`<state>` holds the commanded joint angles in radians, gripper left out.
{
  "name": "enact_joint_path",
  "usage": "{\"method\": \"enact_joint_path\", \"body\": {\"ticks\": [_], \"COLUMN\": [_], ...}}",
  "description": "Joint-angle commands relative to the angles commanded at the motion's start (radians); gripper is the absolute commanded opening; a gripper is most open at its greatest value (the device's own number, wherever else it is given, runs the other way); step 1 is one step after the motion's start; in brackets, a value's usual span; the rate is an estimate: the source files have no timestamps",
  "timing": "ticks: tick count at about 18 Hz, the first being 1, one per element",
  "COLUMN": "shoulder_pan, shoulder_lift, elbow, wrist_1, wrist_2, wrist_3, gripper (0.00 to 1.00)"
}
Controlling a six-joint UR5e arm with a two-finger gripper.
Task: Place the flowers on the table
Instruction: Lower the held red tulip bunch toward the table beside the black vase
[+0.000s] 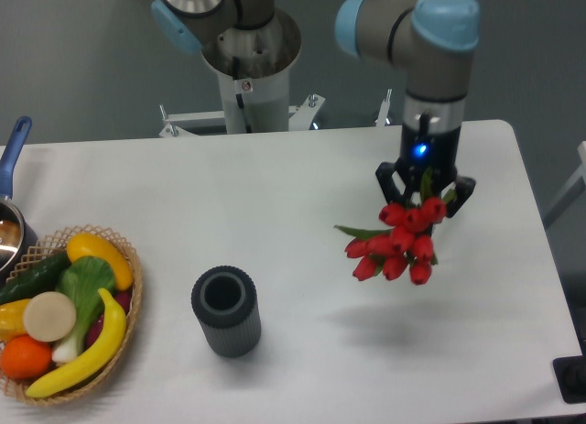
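Item: bunch of red tulips with green leaves [396,244]. Held above the large white rectangular tabletop with rounded corners [302,195], over its right half; a soft shadow lies on the surface below and slightly forward of the blooms. The red heads cluster facing the camera, one green leaf points out to the left, and another green tip rises between the gripper's fingers. The stems are hidden behind the blooms.

Item: black two-finger gripper [424,184] on a grey and light-blue robot arm [430,48]. It points downward, a blue light glowing on the wrist just above it. Its two fingers sit on either side of the top of the bunch, pinching the tulips between them.

Item: dark grey ribbed cylindrical vase [225,310]. Upright on the tabletop, front left of centre, mouth open toward the camera, well apart from the tulips.

Item: woven wicker basket [128,309]. At the left front edge of the tabletop, holding a yellow banana [92,346], an orange [23,356], a green cucumber [35,276], a yellow pepper [96,252], a leafy green vegetable [84,285] and a pale round slice [49,316].

Item: metal saucepan with a blue handle [13,154]. At the far left edge, partly cut off by the frame.

Item: grey cylindrical arm pedestal [252,76]. Behind the tabletop's far edge, left of centre.
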<state>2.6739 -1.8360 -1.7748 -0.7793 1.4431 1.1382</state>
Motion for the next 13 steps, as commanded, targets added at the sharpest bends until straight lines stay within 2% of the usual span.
{"method": "enact_joint_path", "body": {"ticks": [2, 13], "shoulder_pan": [-0.028, -0.072], "shoulder_lift": [-0.037, -0.16], "elbow": [0.006, 0.043], "wrist_1": [0.002, 0.003], "wrist_2": [0.045, 0.048], "wrist_3": [0.0, -0.003], "gripper": [0.4, 0.42]}}
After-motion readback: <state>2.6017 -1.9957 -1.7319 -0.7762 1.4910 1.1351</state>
